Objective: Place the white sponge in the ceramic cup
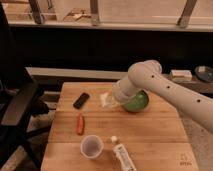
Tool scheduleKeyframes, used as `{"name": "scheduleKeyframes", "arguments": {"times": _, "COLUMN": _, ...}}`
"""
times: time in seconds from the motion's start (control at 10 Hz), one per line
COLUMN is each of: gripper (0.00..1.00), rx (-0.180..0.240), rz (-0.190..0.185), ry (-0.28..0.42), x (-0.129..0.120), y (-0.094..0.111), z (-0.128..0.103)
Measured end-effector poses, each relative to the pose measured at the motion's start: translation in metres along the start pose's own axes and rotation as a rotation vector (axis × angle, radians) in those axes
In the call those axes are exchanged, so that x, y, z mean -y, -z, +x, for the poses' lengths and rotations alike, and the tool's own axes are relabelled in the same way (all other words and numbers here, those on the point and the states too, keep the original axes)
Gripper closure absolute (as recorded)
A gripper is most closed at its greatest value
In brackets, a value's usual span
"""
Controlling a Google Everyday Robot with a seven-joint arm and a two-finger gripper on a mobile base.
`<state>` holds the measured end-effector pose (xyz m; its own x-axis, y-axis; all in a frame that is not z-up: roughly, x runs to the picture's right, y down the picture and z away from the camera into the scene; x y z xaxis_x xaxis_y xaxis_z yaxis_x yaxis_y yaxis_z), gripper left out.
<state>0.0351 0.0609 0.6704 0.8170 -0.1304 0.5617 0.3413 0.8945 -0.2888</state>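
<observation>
My gripper (109, 100) hangs over the back middle of the wooden table (150, 135), just left of the green bowl. It is shut on the white sponge (104, 99), a pale block that sticks out to its left, held well above the tabletop. The ceramic cup (92, 146) stands upright near the table's front edge, well below and slightly left of the gripper. Its greyish inside holds nothing.
A green bowl (137, 102) sits right behind the gripper's wrist. A black flat object (81, 100) lies at the back left, and an orange-red stick (80, 124) lies left of centre. A white capped tube (122, 156) lies right of the cup. A black chair (17, 105) stands to the left.
</observation>
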Motion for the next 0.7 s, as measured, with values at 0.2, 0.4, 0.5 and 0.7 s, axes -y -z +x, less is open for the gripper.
{"name": "scheduleKeyframes", "arguments": {"times": 0.2, "gripper": 1.0, "rx": -0.011, "rz": 0.04, "ry": 0.0, "x": -0.018, "y": 0.033, "z": -0.019}}
{"name": "scheduleKeyframes", "arguments": {"times": 0.4, "gripper": 1.0, "rx": -0.013, "rz": 0.055, "ry": 0.002, "x": -0.028, "y": 0.044, "z": -0.028}}
{"name": "scheduleKeyframes", "arguments": {"times": 0.5, "gripper": 1.0, "rx": -0.012, "rz": 0.055, "ry": 0.004, "x": -0.028, "y": 0.044, "z": -0.029}}
{"name": "scheduleKeyframes", "arguments": {"times": 0.7, "gripper": 1.0, "rx": -0.011, "rz": 0.055, "ry": 0.005, "x": -0.028, "y": 0.044, "z": -0.029}}
